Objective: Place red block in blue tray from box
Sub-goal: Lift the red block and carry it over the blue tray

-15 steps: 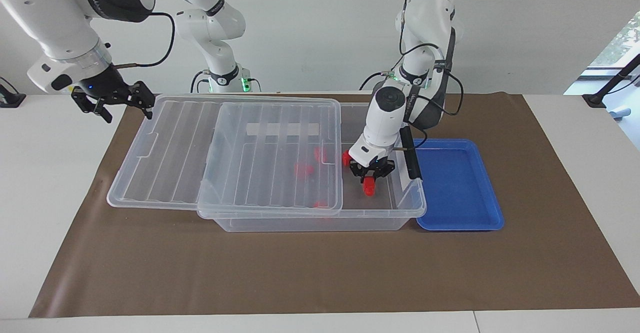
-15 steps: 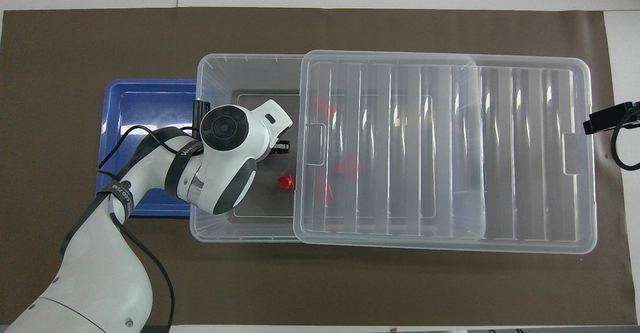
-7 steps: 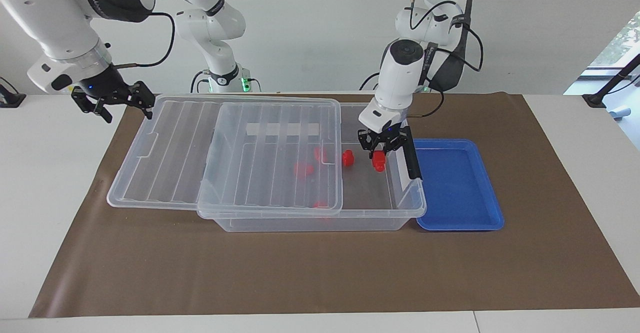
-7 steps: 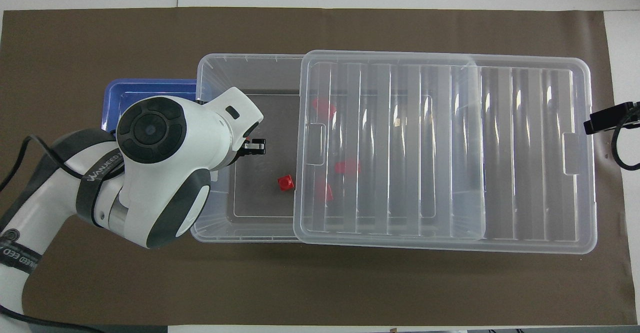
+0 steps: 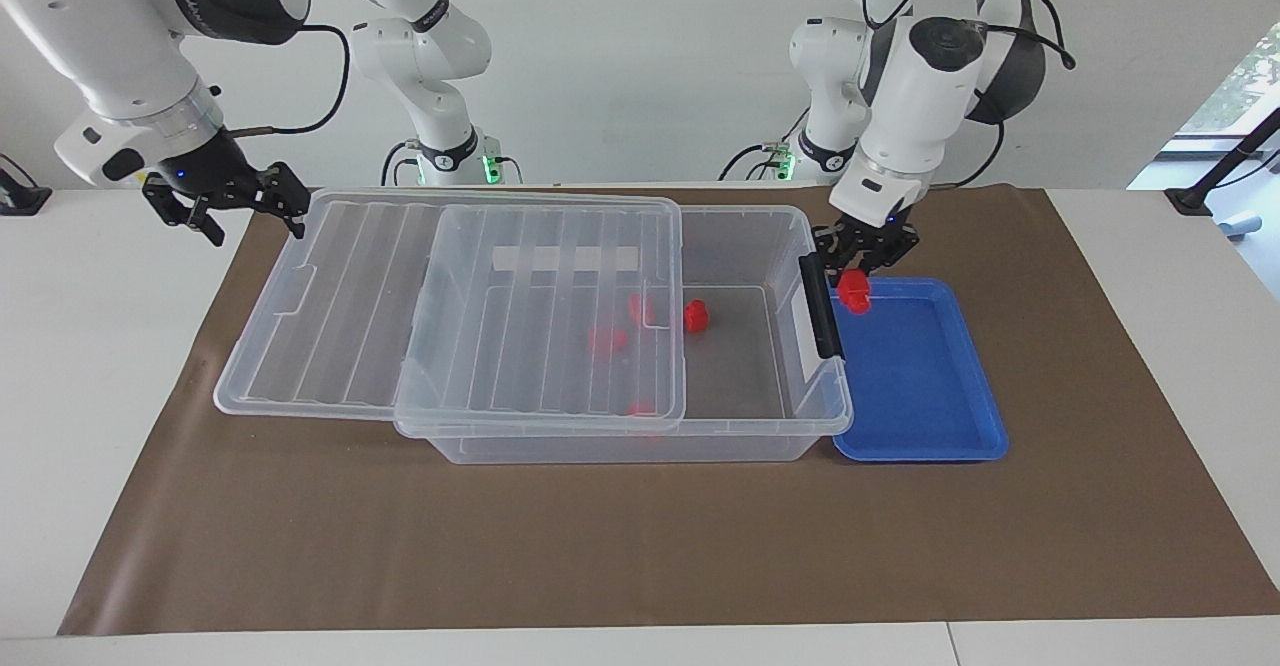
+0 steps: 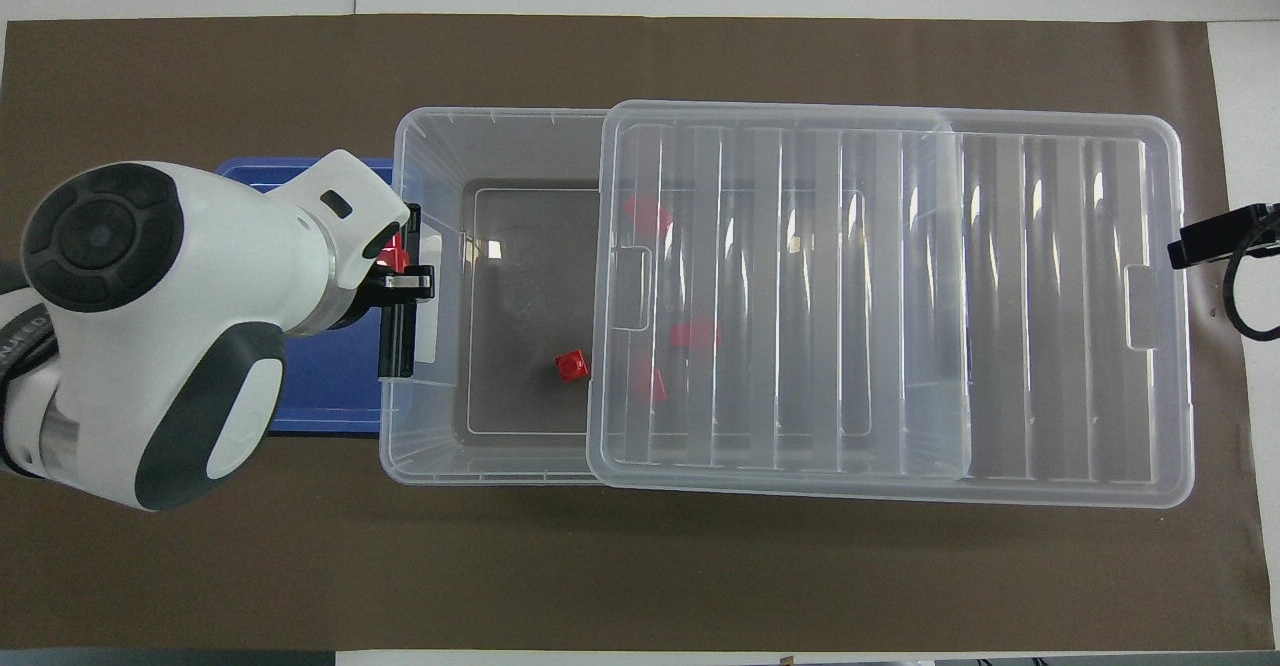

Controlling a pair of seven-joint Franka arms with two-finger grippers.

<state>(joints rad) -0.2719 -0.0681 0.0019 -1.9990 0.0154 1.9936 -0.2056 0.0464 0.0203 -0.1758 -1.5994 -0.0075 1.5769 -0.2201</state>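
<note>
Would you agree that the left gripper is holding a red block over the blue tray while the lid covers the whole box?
Not quite: in the facing view the lid covers only part of the box. The left gripper does hold a red block over the blue tray.

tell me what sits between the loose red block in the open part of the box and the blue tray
The box's end wall with its black clip handle, clearest in the facing view, stands between that loose red block and the blue tray.

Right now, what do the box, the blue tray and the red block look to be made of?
Box: clear, glossy plastic, apparently; red blocks show through its walls and ribbed lid.
Blue tray: likely opaque moulded plastic, uniform colour, rounded corners.
Red block, gripped by the left gripper: probably hard plastic, evenly bright red.
</note>
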